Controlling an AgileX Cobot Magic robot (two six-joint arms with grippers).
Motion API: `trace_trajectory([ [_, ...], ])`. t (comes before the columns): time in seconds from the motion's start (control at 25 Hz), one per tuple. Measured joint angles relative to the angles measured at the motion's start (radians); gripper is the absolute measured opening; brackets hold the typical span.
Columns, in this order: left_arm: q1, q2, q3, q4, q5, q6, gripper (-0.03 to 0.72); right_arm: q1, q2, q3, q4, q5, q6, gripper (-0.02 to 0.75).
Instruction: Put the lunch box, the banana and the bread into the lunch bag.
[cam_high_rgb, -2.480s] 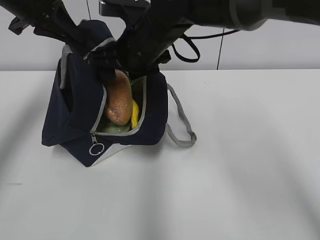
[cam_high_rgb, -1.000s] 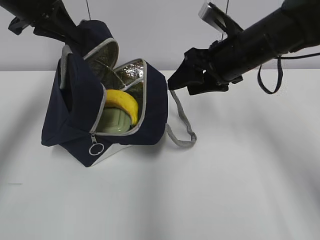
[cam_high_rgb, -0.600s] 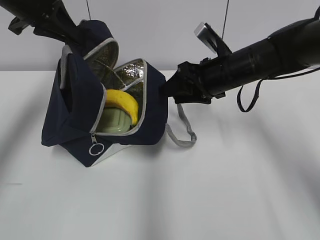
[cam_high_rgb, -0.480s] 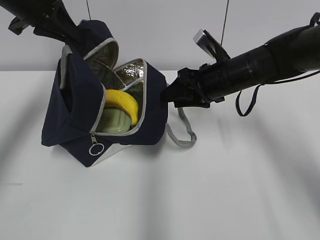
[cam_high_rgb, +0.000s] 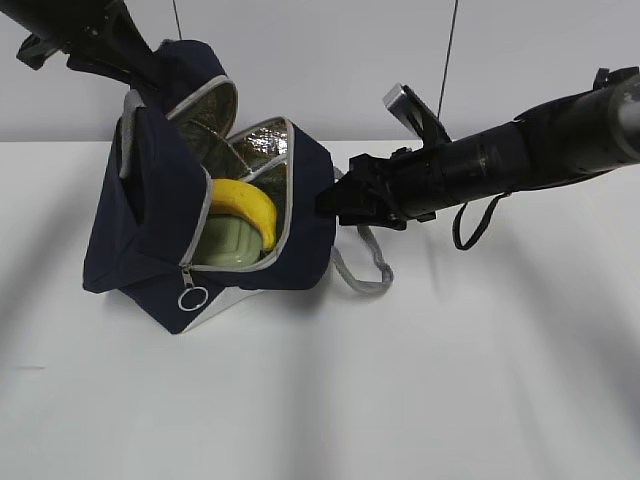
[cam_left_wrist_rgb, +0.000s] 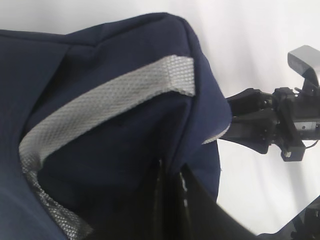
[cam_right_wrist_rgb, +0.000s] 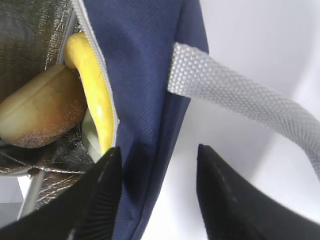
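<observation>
Worktop (cam_high_rgb: 480, 380) is bare white all round you, plenty of room front and right. Lunch bag (cam_high_rgb: 150, 230) sits left of centre, flap up, mouth facing you. Banana (cam_high_rgb: 245, 205) lies across the opening over the lunch box (cam_high_rgb: 228, 243); bread (cam_right_wrist_rgb: 42, 107) shows inside against the foil. Your right claw (cam_high_rgb: 330, 203) has its jaws apart, straddling the bag's right wall beside the grey handle (cam_high_rgb: 365, 250). Your left claw (cam_left_wrist_rgb: 170, 200) is pinched closed on the bag's top fabric, holding it up.
</observation>
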Motion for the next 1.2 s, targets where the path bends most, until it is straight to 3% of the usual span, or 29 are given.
trace_trajectory([
  [0.28,0.000,0.000,0.000,0.000,0.000,0.000,-0.016,0.000,0.005,0.000,0.073,0.022,-0.061,0.295],
  [0.8,0.000,0.000,0.000,0.000,0.000,0.002,-0.016,0.000,0.062,-0.059,0.096,0.056,-0.053,0.268],
  [1.2,0.000,0.000,0.000,0.000,0.000,0.002,-0.016,0.000,0.079,-0.089,0.093,0.106,-0.042,0.013],
])
